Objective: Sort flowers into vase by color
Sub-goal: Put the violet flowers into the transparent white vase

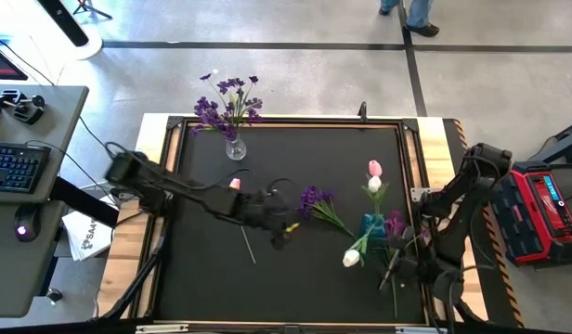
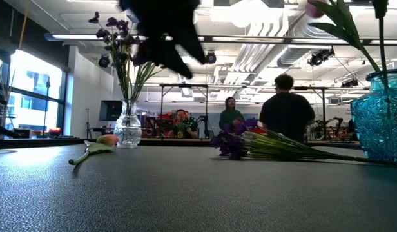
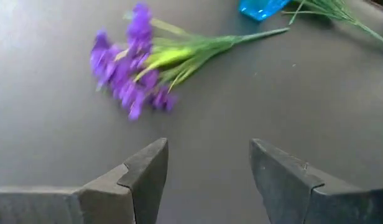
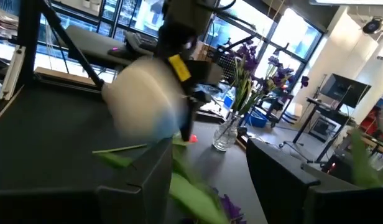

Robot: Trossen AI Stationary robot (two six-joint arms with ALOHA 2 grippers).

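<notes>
A clear vase (image 1: 235, 148) at the table's far side holds purple flowers. A blue vase (image 1: 371, 225) at the right holds a pink and a white tulip. A purple spray (image 3: 132, 74) lies flat at mid-table, just ahead of my open left gripper (image 3: 207, 149), which hangs above the table (image 1: 286, 232). A pink tulip (image 1: 235, 184) lies flat left of it. Another white tulip bud (image 4: 145, 109) is in the air just ahead of my right gripper (image 4: 210, 149), beside the blue vase. Its lower stem is hidden. The right fingers stand apart. My right gripper points level toward the table's left. A green leaf of the white tulip (image 4: 191, 193) runs through the gap between its fingers, nearer one finger (image 4: 151, 180). Whether a finger touches it, I cannot tell.
The loose pink tulip's green stem (image 1: 250, 246) lies near the left gripper. A red case (image 1: 546, 209) stands off the table's right edge, and a desk with a keyboard (image 1: 15, 167) off its left. People (image 2: 285, 113) stand in the room beyond the far edge.
</notes>
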